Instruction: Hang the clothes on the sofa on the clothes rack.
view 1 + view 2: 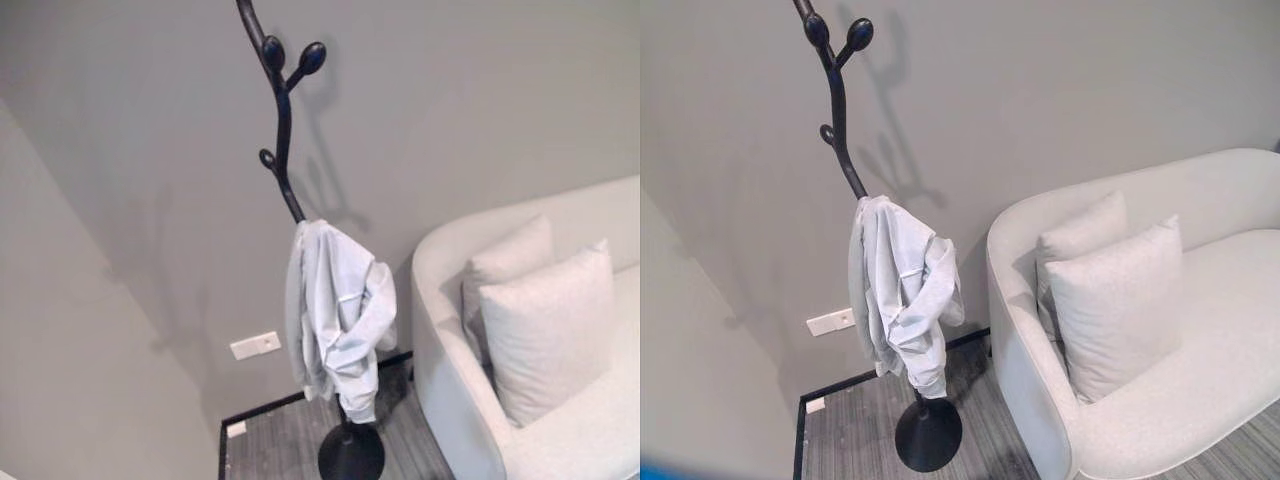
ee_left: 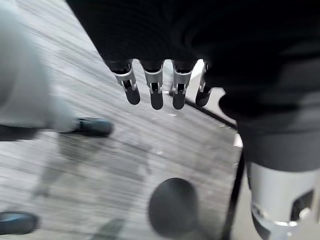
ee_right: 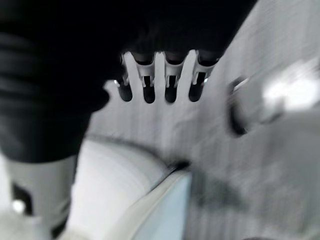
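Observation:
A black branch-shaped clothes rack (image 1: pixel 283 130) with knobbed pegs stands against the grey wall, on a round base (image 1: pixel 928 435) on the floor. A pale white garment (image 1: pixel 337 310) hangs bunched from a low peg on it, reaching down almost to the base. Right of the rack is the white sofa (image 1: pixel 1030 340), with no clothing on the part of its seat that I can see. My left hand (image 2: pixel 155 90) hangs above the floor near the rack's base (image 2: pixel 172 207), fingers straight and holding nothing. My right hand (image 3: pixel 147 82) hangs beside the sofa's rounded edge (image 3: pixel 125 185), fingers straight and holding nothing.
Two white cushions (image 1: pixel 1118 300) lean against the sofa's back. A white wall socket (image 1: pixel 255 345) sits low on the wall left of the rack. A black trim line (image 1: pixel 222 450) borders the grey plank floor in the corner.

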